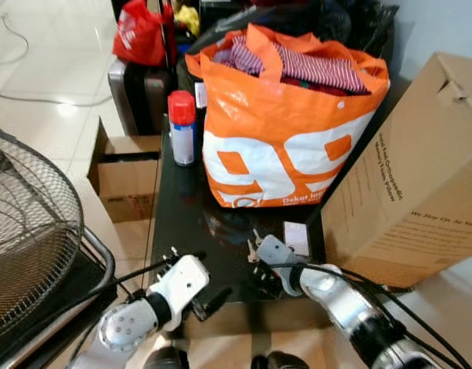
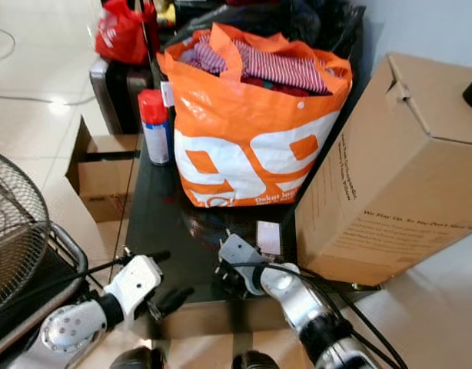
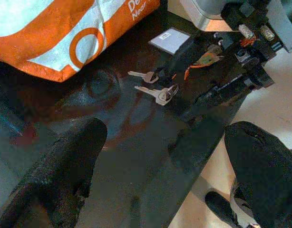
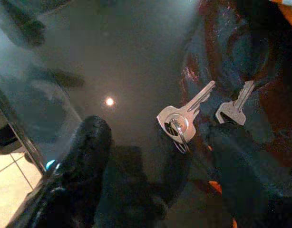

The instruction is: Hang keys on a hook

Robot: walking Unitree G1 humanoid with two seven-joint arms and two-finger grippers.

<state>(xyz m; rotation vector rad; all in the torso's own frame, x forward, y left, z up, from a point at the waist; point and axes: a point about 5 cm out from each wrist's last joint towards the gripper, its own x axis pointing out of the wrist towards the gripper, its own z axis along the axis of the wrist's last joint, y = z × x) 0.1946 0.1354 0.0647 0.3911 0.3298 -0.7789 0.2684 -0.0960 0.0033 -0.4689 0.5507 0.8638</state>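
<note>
Right tool spread wide over two silver keys lying on dark glass bench, left tool also wide, holding nothing

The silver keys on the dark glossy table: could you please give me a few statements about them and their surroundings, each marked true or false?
1. The two silver keys lie flat on the dark glossy table. True.
2. The right claw has lifted the keys clear of the table. False: the keys lie on the surface, just ahead of its fingers.
3. The orange and white plastic bag holds striped cloth. True.
4. The red-capped spray can stands to the right of the bag. False: it stands on the bag's left.
5. The left claw is open, hovering at the table's near edge. True.
</note>
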